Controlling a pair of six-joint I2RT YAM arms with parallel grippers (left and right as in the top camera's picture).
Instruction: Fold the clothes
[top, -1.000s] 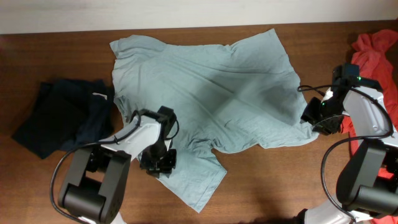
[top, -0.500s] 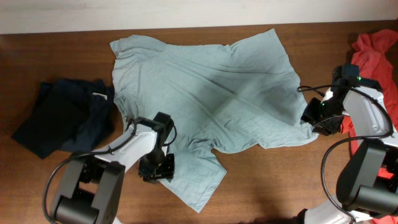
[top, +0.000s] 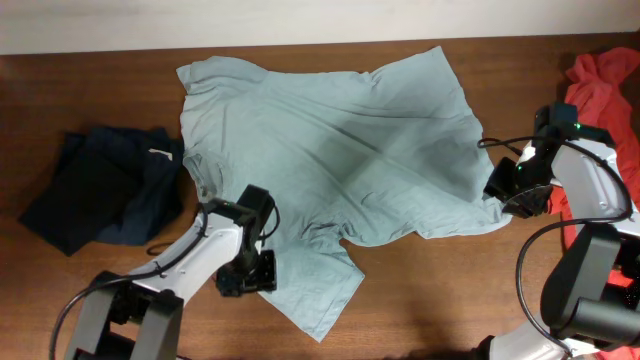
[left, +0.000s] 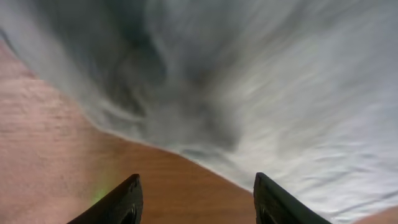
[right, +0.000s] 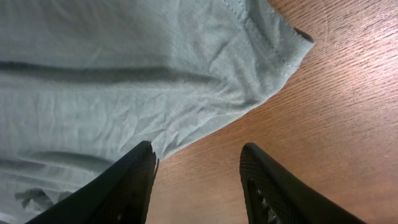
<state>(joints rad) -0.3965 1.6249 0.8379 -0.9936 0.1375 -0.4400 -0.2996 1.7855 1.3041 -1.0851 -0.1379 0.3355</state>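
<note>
T-shirt (top: 330, 160), pale grey-blue, lies spread and wrinkled across the middle of the brown wooden table (top: 440, 300) in the overhead view; its neck side faces the dark navy garment (top: 100, 185), which sits bunched at the table's left, and one sleeve flap trails toward the near edge. The left gripper (top: 248, 273) is down at that flap's left border, half over cloth and half over wood; from above I cannot tell how its fingers stand. The right gripper (top: 513, 196) sits at the shirt's far right corner, just beside the hem; behind it a red-orange garment (top: 600, 85) is heaped at the table's right edge.

In the left wrist view, which is blurred, the left gripper (left: 196, 202) has its two dark fingers (left: 118, 202) spread wide; only bare table (left: 62, 143) shows between them; the T-shirt (left: 280, 93) fills the upper part of the picture, its edge running slantwise just ahead of the fingertips; whether either tip touches the cloth cannot be made out.

In the right wrist view, the right gripper (right: 196, 186) is likewise spread, with wood grain of the table (right: 329, 124) in the gap; the T-shirt (right: 124, 62) covers the upper left, its stitched hem ending in a corner at the upper right; the fingertip (right: 127, 183) on the picture's left meets the cloth's lower edge, while the other finger stands over bare wood, apart from the fabric; nothing is pinched.
</note>
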